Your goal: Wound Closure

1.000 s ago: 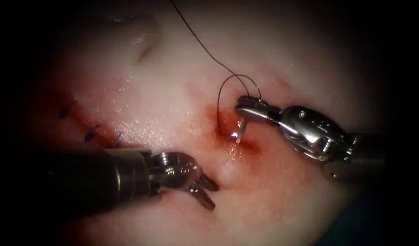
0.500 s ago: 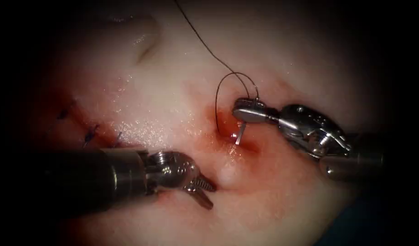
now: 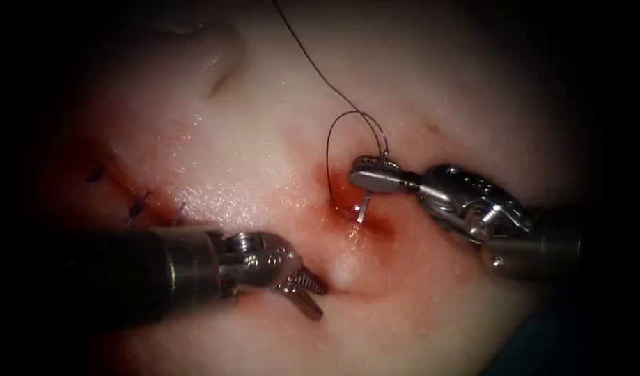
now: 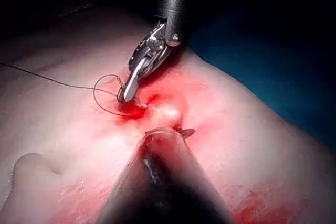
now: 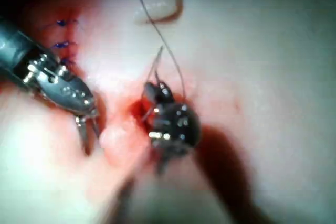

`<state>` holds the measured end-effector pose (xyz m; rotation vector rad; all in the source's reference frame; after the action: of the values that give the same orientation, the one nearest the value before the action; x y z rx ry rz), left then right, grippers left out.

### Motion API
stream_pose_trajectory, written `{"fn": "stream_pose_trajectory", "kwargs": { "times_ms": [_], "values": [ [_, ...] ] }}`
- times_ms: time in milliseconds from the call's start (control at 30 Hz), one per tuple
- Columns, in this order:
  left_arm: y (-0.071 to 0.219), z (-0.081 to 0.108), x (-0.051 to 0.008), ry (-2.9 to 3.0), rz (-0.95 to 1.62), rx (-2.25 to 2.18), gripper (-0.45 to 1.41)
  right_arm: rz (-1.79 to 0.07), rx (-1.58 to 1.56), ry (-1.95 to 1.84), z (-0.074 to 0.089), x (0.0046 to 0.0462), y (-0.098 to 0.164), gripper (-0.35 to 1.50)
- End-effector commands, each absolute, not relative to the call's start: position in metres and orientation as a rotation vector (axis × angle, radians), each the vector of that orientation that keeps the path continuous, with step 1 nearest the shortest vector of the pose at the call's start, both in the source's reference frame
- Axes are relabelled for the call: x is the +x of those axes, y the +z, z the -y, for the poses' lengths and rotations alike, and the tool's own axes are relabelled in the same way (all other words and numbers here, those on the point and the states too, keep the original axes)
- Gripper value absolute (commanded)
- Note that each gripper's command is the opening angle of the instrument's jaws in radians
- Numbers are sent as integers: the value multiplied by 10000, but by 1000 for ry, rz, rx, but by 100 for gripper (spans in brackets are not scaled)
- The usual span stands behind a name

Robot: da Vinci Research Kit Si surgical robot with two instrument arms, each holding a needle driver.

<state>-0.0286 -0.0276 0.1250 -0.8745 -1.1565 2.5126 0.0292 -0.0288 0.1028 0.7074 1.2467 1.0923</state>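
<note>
In the endoscope view my right tool (image 3: 370, 175) has its jaws shut on the curved needle (image 3: 363, 207) near its tail end. A short bright length of the needle runs down from the jaws into the tissue (image 3: 264, 139) at the red cut (image 3: 358, 226); its tip is buried. The dark thread (image 3: 329, 163) loops beside the jaws and trails away upward. My left tool (image 3: 310, 294) rests on the tissue to the lower left of the cut, jaws slightly open and holding nothing. In the left wrist view the right tool (image 4: 127, 93) grips the needle (image 4: 139, 102) over the cut.
Blue stitches (image 3: 137, 205) close the cut further left. Red fluid (image 3: 347, 202) wets the tissue around the needle. A pale bulge of tissue (image 3: 344, 268) stands between the two tools. A fold (image 3: 219, 69) marks the tissue at the back.
My right tool has shifted slightly left and down, and less of the needle shows above the tissue. The pale bulge has risen. The left tool has edged a little left.
</note>
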Motion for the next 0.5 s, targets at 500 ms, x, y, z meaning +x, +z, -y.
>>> {"fn": "stream_pose_trajectory", "kwargs": {
  "times_ms": [500],
  "values": [
    [1256,279,-287,2514,1163,-877,22,-1173,786,1111,318,312,1029,-35]
  ]
}}
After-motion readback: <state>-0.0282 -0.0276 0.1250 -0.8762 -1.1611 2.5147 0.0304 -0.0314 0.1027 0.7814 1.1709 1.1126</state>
